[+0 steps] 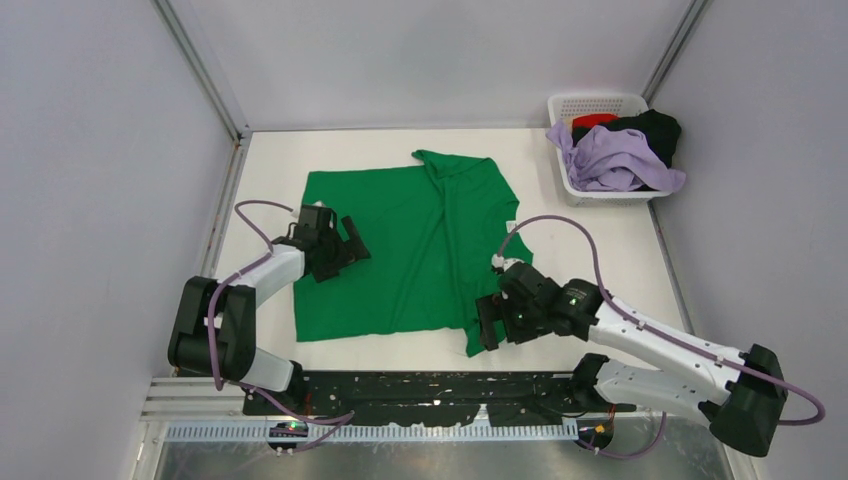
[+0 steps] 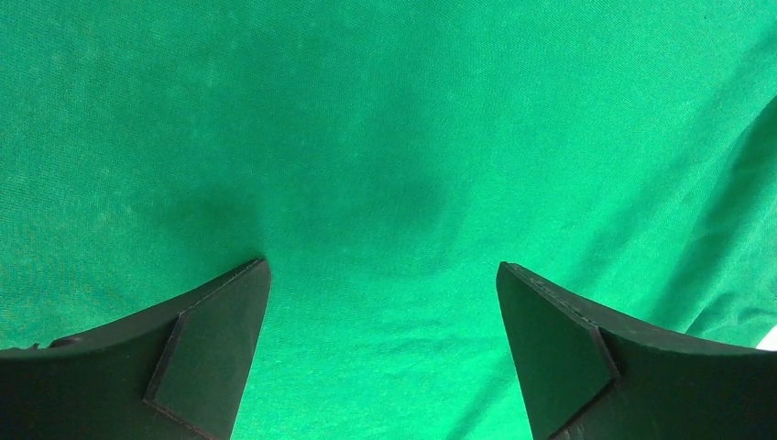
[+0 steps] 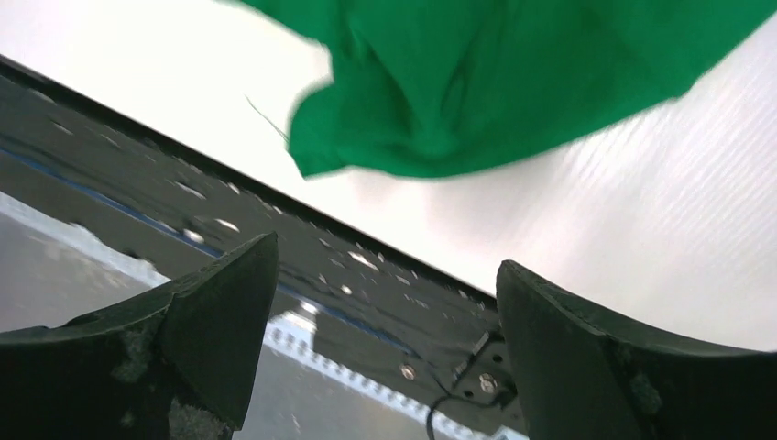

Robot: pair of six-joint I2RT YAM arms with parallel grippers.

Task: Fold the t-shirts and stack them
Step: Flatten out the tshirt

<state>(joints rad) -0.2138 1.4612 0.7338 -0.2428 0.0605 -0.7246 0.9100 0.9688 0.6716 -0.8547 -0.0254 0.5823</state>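
Note:
A bright green t-shirt (image 1: 400, 255) lies spread on the white table, its right side loosely creased. My left gripper (image 1: 356, 241) hovers over the shirt's left part, open; in the left wrist view green cloth (image 2: 385, 137) fills everything between the spread fingers (image 2: 211, 357). My right gripper (image 1: 486, 328) is open at the shirt's near right corner, with nothing between its jaws. In the right wrist view that corner (image 3: 431, 110) lies ahead of the gripper (image 3: 387, 252). Lavender (image 1: 612, 160), black (image 1: 655, 130) and red (image 1: 595, 120) t-shirts are heaped in the basket.
The white slotted basket (image 1: 590, 102) stands at the back right corner. Grey walls close in the table on the left, back and right. A black mounting plate (image 1: 440, 385) runs along the near edge between the arm bases.

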